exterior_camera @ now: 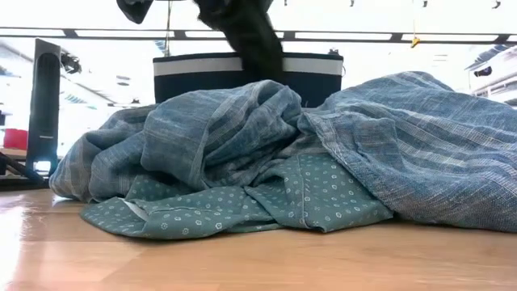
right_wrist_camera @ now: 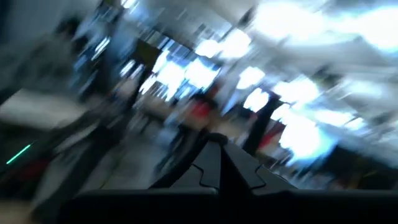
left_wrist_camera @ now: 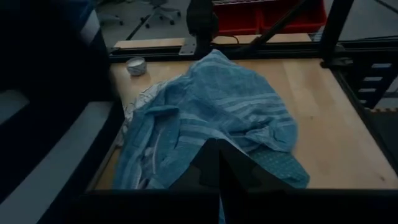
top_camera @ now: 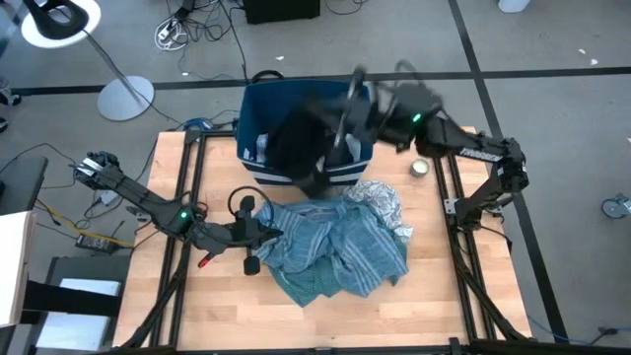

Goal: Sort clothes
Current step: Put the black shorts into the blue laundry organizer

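Note:
A pile of clothes lies mid-table. On top is the teal striped cloth (top_camera: 340,242) (exterior_camera: 202,137) (left_wrist_camera: 211,106), over a dotted blue-green piece (exterior_camera: 242,206). The white-and-grey patterned cloth (top_camera: 385,202) lies at its far right. My left gripper (top_camera: 266,235) (left_wrist_camera: 217,165) is shut, at the pile's left edge. My right gripper (top_camera: 347,104) (right_wrist_camera: 214,152) is blurred over the dark blue bin (top_camera: 261,118) (exterior_camera: 323,69). It is shut, and a black piece (top_camera: 301,148) (exterior_camera: 246,36) hangs beside it, above the bin. My left gripper's shut fingertips stand at the striped cloth's left edge (top_camera: 279,237), coming level from the table's left. I cannot tell whether they touch it. My right gripper holds the black piece by its upper part; blur hides the place of contact. The piece hangs slack, lifted clear of the table, over the bin's opening.
The bin stands at the table's far edge, centre. A small round tin (top_camera: 421,168) (left_wrist_camera: 135,64) sits on the table at the far right. Bare wood lies along the near edge (top_camera: 325,325) and to the pile's right. Arm frames run along both sides.

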Motion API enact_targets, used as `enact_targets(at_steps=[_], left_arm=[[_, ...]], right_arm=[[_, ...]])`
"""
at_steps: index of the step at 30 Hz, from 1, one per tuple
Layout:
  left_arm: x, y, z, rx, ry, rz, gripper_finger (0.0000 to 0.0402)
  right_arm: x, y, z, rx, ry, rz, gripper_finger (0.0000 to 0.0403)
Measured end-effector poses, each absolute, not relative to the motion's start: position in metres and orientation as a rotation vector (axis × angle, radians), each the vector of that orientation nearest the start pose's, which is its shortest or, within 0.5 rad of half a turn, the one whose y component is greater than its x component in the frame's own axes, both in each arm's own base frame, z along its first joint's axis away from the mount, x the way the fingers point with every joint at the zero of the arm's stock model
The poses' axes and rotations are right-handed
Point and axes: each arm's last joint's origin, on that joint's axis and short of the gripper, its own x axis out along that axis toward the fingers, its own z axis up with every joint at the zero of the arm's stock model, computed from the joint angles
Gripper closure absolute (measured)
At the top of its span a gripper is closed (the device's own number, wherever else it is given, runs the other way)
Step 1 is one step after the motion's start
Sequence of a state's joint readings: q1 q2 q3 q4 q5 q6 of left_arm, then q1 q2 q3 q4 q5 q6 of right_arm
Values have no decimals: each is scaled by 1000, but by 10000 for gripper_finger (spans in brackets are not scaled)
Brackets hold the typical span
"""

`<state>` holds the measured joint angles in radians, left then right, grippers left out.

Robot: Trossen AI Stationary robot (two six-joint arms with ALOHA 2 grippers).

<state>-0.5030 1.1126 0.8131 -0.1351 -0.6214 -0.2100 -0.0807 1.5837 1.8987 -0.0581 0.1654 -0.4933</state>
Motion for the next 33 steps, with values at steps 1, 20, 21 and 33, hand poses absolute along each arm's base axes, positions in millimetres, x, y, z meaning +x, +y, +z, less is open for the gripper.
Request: enact_targets(at_steps=[1, 20, 21, 33], left_arm=[[216, -100, 286, 28, 356, 162, 401], [215, -99, 280, 50, 411, 176, 401], [215, -99, 280, 41, 411, 179, 401], [214, -98, 277, 52, 439, 183, 401]], right_arm=[[326, -38, 532, -479, -248, -338, 402], [338, -153, 422, 59, 528, -449, 390], [341, -156, 412, 88, 578, -420, 386], [351, -159, 382, 178, 735, -328, 260]])
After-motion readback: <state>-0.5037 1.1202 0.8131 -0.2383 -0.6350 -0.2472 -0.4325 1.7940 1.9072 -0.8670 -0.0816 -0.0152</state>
